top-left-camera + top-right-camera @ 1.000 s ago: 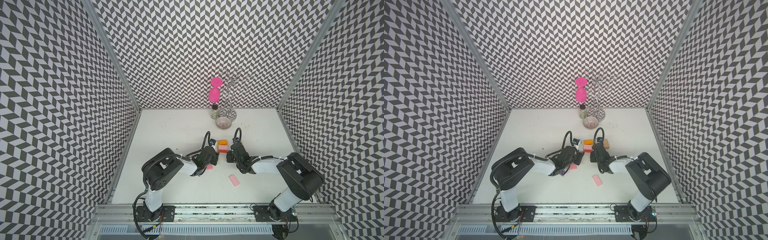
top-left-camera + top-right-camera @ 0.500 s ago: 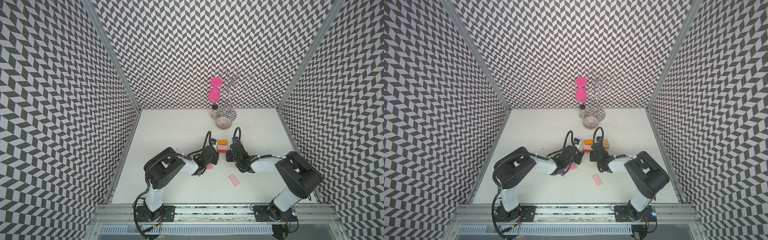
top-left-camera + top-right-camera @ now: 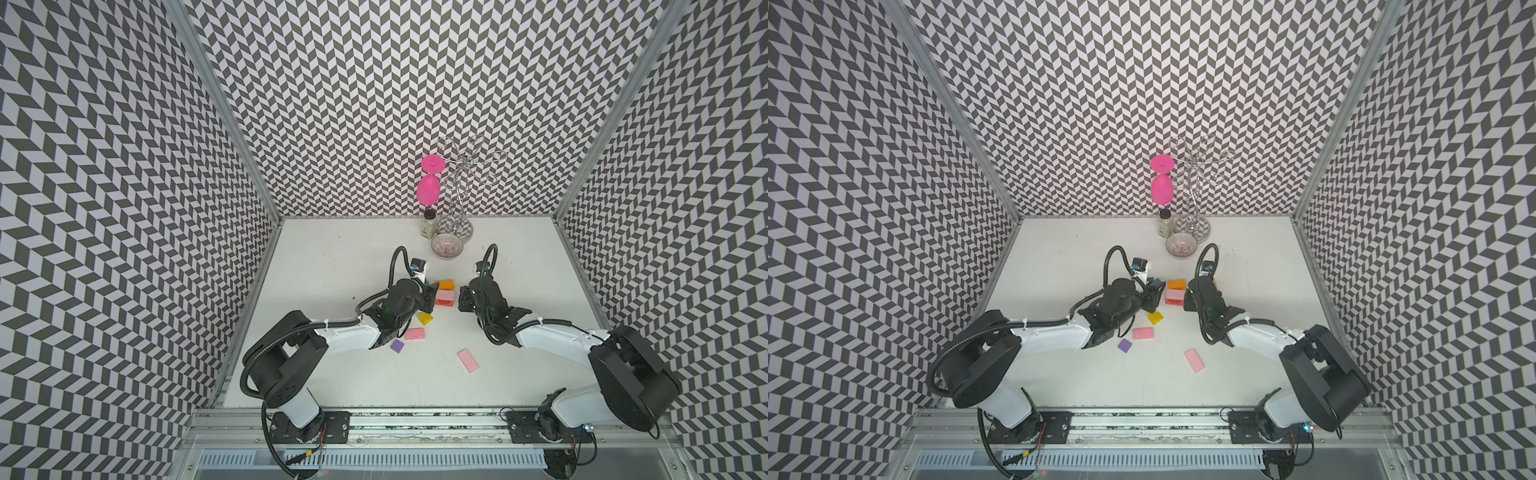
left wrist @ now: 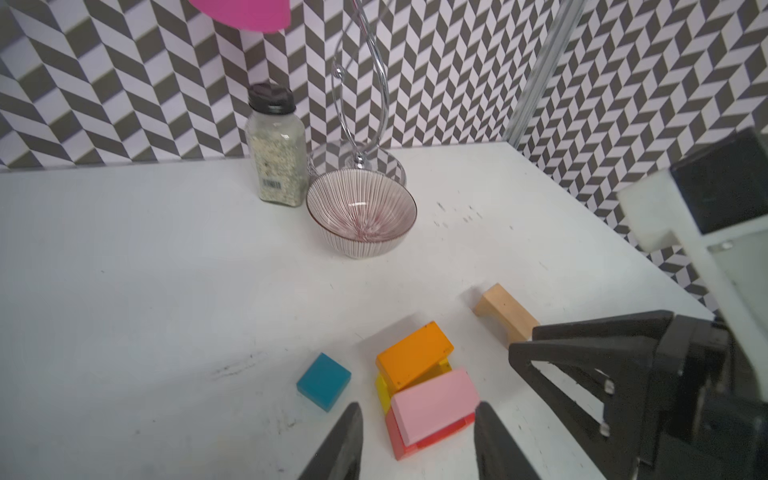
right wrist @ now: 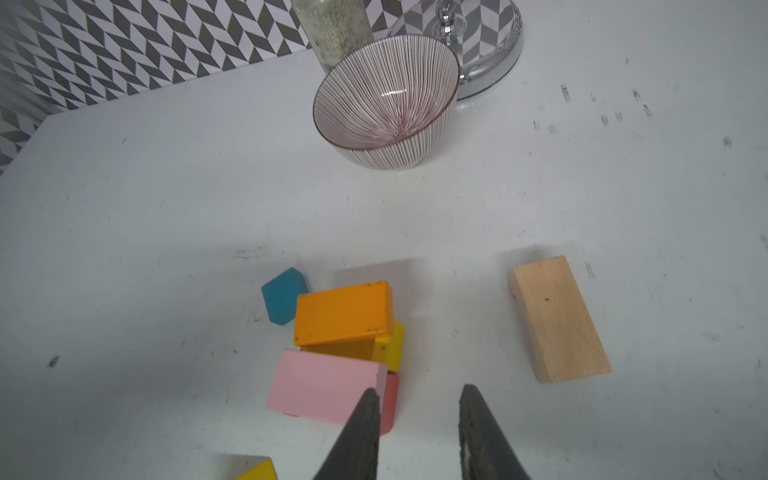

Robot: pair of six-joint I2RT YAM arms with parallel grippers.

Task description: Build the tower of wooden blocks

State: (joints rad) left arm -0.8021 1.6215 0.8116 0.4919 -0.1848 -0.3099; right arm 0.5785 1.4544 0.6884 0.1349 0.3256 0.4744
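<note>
Block tower (image 3: 444,296), at the middle of the table (image 3: 332,266): a pink slab (image 4: 434,401) is laid on a red block (image 4: 415,446), with an orange block (image 4: 413,359) on a yellow block (image 5: 390,345) touching it. The left gripper (image 4: 417,405) is shown half open, its tips to either side of the slab's near end; nothing is clamped. The right gripper (image 5: 419,390) is parted narrowly and empty, just beside the slab's corner. A teal cube (image 4: 324,386) and a plain wood piece (image 5: 557,320) lie to either side of the stack.

Ten wooden blocks (image 3: 468,360), one bowl (image 3: 446,249), one jar (image 3: 429,224), one goblet (image 3: 429,189), one stand (image 3: 461,227).
</note>
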